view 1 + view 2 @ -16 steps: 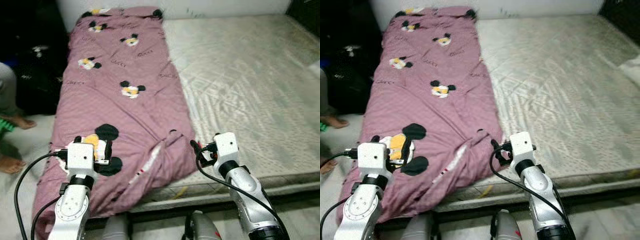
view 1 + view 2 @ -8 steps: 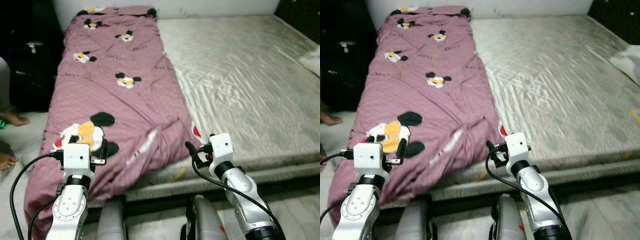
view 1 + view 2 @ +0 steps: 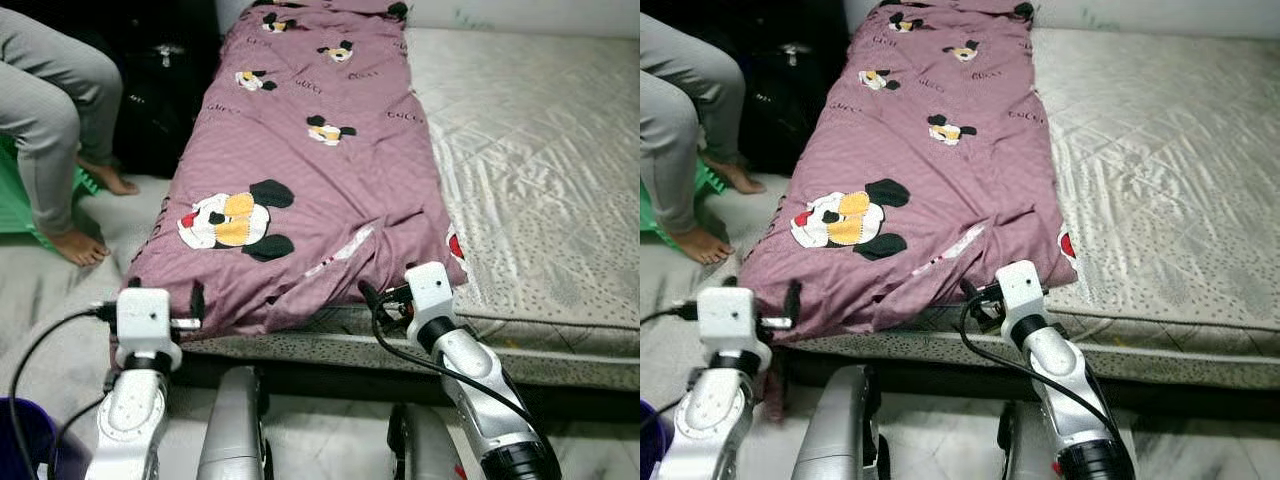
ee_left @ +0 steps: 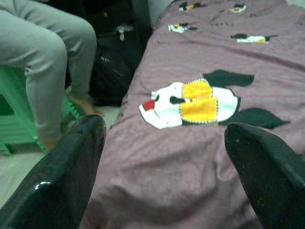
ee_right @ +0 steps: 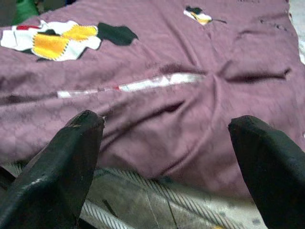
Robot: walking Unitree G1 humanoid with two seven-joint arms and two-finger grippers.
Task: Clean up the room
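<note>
Purple cartoon-print blanket [image 3: 300,170] lies lengthwise along the left side of the bed, on the pale mattress [image 3: 540,170]; near end wrinkled and draped just over the mattress's front edge. Large mouse patch [image 3: 232,218] near the front, smaller ones further up.

Left gripper [image 4: 164,167] held low at the blanket's front left corner, fingers [image 4: 62,176] spread wide apart, grasping nothing; blanket lies ahead between them. Right gripper [image 5: 167,157] at the mattress front edge near the blanket's right front corner, fingers [image 5: 57,167] also spread, nothing held; crumpled blanket fold and a strip of mattress edge just in front.

Person's legs [image 3: 50,110] in grey trousers at far left, bare feet on the floor, beside a green stool [image 4: 16,119]. Black bag [image 3: 165,90] stands between the person and the bed. Blue container [image 3: 22,440] at bottom left corner, contents cannot be told.
</note>
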